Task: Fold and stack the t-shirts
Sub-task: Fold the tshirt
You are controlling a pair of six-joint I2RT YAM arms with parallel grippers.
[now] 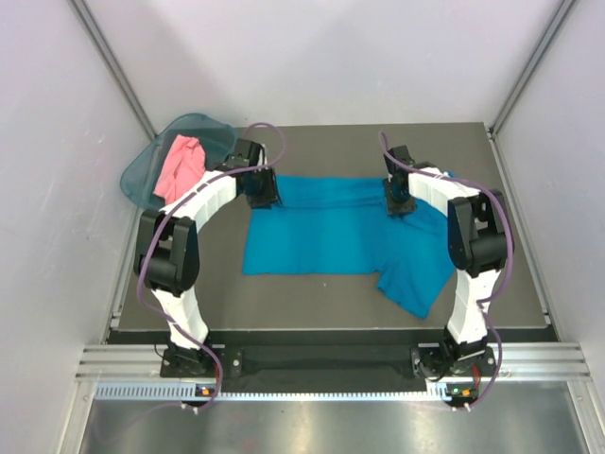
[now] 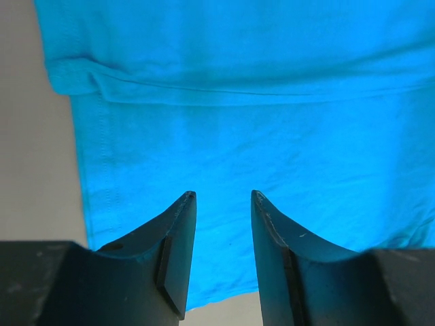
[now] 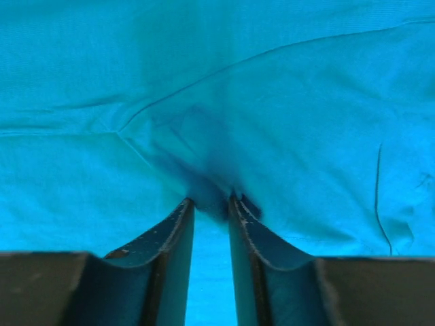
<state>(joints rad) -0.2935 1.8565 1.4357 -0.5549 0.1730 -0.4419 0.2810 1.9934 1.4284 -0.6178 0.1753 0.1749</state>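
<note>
A teal plastic basket point(image 1: 203, 128) sits tilted at the far left corner of the table point(image 1: 312, 298), just beside the left arm's elbow. The pink shirt point(image 1: 180, 165) lies crumpled in it. Pale walls close in the left, right and far sides. Nothing lies on the blue shirt point(image 1: 321, 232) except the two grippers.

The table is dark, flat and matte. The blue shirt is soft knit cloth, spread flat mid-table as a wide band, with one short sleeve point(image 1: 416, 279) sticking out toward the near right. A folded edge runs left to right along its far part. In the left wrist view a stitched hem runs down the cloth's left side, with bare table beside it. In the right wrist view shallow creases fan out from the fingertips.

The left gripper point(image 2: 223, 197) is over the shirt's far left corner. Its dark fingers point(image 2: 178, 231) stand about half apart, with flat cloth showing in the gap and nothing between them. The right gripper point(image 3: 212, 200) is at the shirt's far right. Its jaws are narrow, and a dark pucker of blue cloth is pinched between the tips.
</note>
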